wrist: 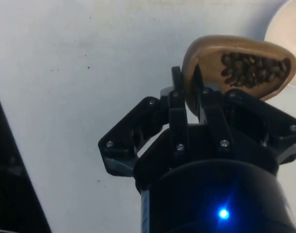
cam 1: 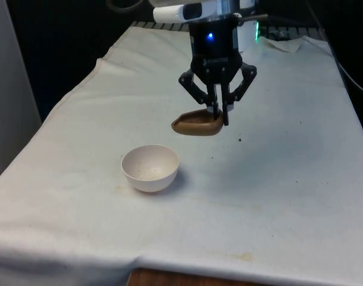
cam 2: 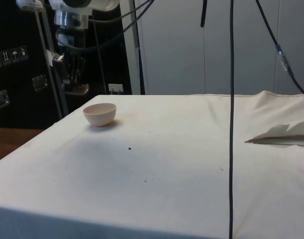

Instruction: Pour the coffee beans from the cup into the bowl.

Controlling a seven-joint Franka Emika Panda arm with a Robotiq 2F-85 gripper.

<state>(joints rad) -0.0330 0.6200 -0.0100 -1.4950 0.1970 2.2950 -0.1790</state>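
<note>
The white bowl (cam 1: 150, 167) is sitting on the desk (cam 1: 277, 196) near the front edge. To the right of it and up in the air, the gripper (cam 1: 218, 111) jaws are pinching the rim of the brown cup (cam 1: 197, 123), and coffee beans (wrist: 252, 69) are lying inside it.

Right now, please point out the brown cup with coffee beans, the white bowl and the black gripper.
brown wooden cup (cam 1: 198, 124): front view, on its outer side wall.
white round bowl (cam 1: 150, 176): front view, on its outer wall.
black two-finger gripper (cam 1: 219, 111): front view, midway between the fingertips.
</note>
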